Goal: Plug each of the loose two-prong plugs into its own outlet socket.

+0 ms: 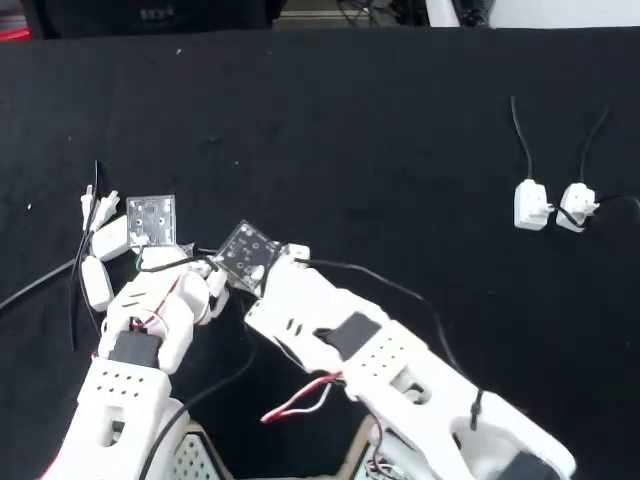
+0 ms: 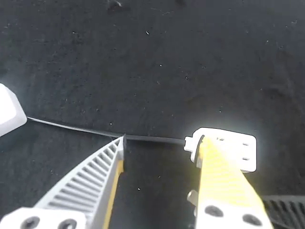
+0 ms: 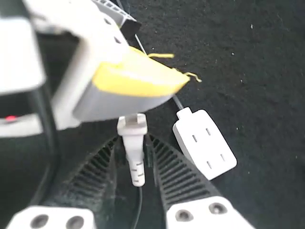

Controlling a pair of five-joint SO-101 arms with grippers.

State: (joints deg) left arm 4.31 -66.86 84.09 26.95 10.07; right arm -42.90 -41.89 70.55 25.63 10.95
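plug (image 3: pixel 135 152) between right jaws, outlet socket (image 3: pixel 205 143) beside

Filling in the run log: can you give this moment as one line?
left gripper open astride cable at outlet socket | right gripper shut on plug beside outlet socket | plug not yet inserted

Matt black cloth tabletop (image 1: pixel 350 110), glossy white plastic outlet socket (image 3: pixel 206 143), ribbed plastic plug (image 3: pixel 135 152)

table (image 1: pixel 350 120) far right: plug 1 (image 1: pixel 531 204) just left of plug 2 (image 1: pixel 577 207) | left: plug 3 (image 3: pixel 135 152) just beside outlet socket (image 3: pixel 205 143)
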